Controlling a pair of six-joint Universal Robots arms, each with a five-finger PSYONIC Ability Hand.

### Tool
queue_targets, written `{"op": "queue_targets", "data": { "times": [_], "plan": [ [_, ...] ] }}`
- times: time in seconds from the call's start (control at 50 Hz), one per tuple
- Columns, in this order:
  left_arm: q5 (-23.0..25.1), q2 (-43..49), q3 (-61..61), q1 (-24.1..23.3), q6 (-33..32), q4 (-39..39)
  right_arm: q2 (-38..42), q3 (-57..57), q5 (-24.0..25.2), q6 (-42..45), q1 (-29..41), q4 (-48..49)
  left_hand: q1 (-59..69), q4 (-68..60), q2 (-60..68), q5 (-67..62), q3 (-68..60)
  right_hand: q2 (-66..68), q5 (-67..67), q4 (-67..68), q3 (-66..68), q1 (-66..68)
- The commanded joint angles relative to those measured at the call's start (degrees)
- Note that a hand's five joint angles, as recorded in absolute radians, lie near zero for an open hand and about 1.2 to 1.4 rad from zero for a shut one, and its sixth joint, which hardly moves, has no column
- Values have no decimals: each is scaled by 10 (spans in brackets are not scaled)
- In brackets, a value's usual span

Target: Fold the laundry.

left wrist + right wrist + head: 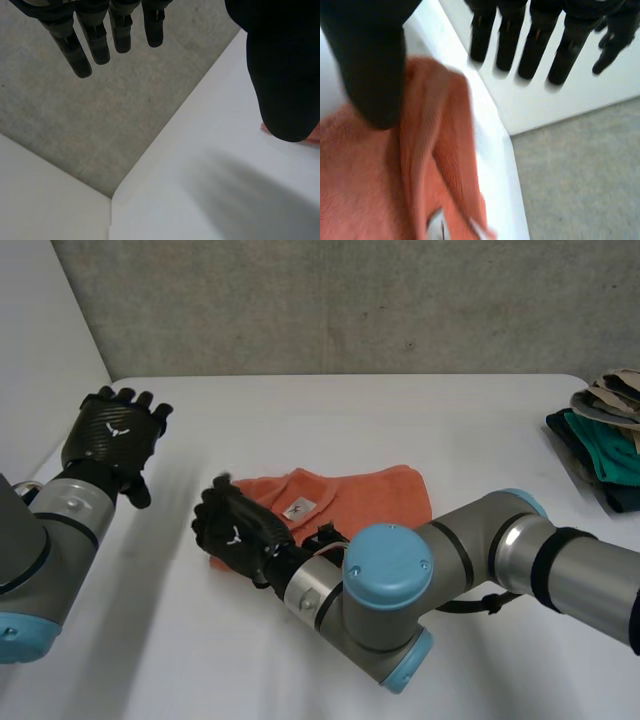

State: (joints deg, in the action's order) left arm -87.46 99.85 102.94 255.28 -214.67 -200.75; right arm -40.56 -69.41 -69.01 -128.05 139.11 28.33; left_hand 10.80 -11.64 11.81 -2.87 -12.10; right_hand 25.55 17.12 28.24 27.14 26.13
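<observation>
The left hand [110, 435] hovers above the left side of the white table [330, 410], well apart from any cloth; its wrist view shows straight, spread fingers [95, 42] with nothing between them and the thumb. Near the table's middle, the right hand [235, 532] sits at the left end of an orange towel [370, 498]. In its own wrist view the fingers [535, 45] reach out straight past the cloth and the thumb hangs over it, gripping nothing. The towel lies flat as a doubled-over band with a small label [295, 509] facing up, so it looks at least half folded. At the far right edge lies a stack of clothes [605, 445], teal, dark and tan, apparently already folded, so much of the job looks done
</observation>
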Motion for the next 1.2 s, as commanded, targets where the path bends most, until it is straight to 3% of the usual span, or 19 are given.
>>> {"op": "queue_targets", "data": {
  "times": [0.02,0.08,0.16,0.24,0.32,0.42,0.62,0.76,0.84,0.88,0.98,1.12,1.2],
  "plan": [
    [-1,8,-25,-29,0,-4,-75,-52,-156,-82,-12,-32,-8,16,-18,29,21,-156,-171,-182,-171,-161],
    [-2,16,-38,-47,1,-5,-144,-93,-180,-166,-56,-78,-8,16,-18,29,21,-156,-171,-182,-171,-161],
    [-1,39,-66,-100,27,-4,-192,-139,-170,-234,-120,-156,-8,16,-18,29,21,-156,-171,-182,-171,-161],
    [-1,74,-93,-153,73,-5,-190,-181,-162,-253,-155,-192,-4,13,-14,25,17,-156,-171,-182,-171,-161],
    [3,128,-127,-203,118,-3,-185,-215,-160,-251,-171,-163,2,6,-8,18,11,-120,-135,-146,-136,-125],
    [-4,220,-193,-243,126,-1,-186,-252,-158,-250,-187,-108,18,-9,8,3,-5,-84,-100,-111,-100,-90],
    [-44,351,-306,-232,103,1,-185,-270,-159,-254,-181,-72,66,-58,56,-46,-53,-54,-70,-81,-70,-60],
    [-135,377,-301,-168,-32,-7,-181,-271,-158,-251,-182,-60,68,-60,58,-48,-55,117,102,90,101,112],
    [-199,367,-289,-146,-50,-22,-179,-273,-156,-249,-184,-48,65,-56,55,-44,-52,225,210,198,209,219],
    [-202,354,-277,-141,-50,-24,-179,-273,-156,-247,-184,-48,65,-56,55,-44,-52,269,253,242,253,263],
    [-191,289,-229,-138,-42,-25,-180,-274,-164,-209,-189,-53,63,-55,53,-42,-50,544,528,517,528,538],
    [-170,181,-148,-145,6,-26,-201,-307,-183,-135,-234,-68,53,-45,43,-32,-40,544,529,518,529,539],
    [-164,127,-111,-142,33,-26,-242,-325,-205,-45,-267,-90,51,-43,41,-31,-38,544,529,518,529,539]
  ]
}}
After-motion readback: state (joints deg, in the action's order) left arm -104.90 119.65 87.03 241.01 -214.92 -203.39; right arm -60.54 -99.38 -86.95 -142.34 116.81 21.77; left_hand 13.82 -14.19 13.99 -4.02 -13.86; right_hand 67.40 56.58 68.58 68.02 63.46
